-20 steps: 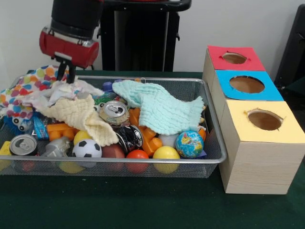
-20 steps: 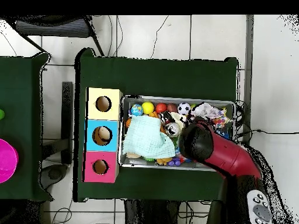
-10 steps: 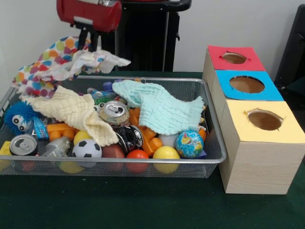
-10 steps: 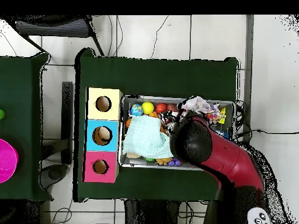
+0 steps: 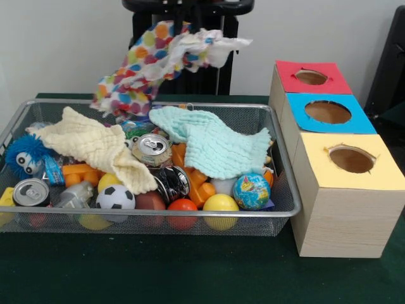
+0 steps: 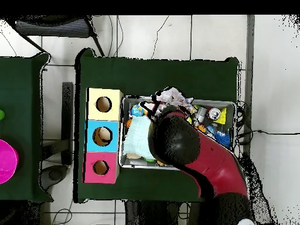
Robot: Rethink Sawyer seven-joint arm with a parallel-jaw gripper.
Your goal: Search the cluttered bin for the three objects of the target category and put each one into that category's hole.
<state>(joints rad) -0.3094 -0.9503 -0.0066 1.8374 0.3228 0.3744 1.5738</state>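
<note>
Dotted white cloth (image 5: 152,66), crumpled, many-coloured spots, aloft over bin (image 5: 190,214); held in hand's grip.

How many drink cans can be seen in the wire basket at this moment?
3. One can stands near the basket's middle, a dark crushed can lies just in front of it, and another can sits at the front left corner. The clutter may hide more.
</note>
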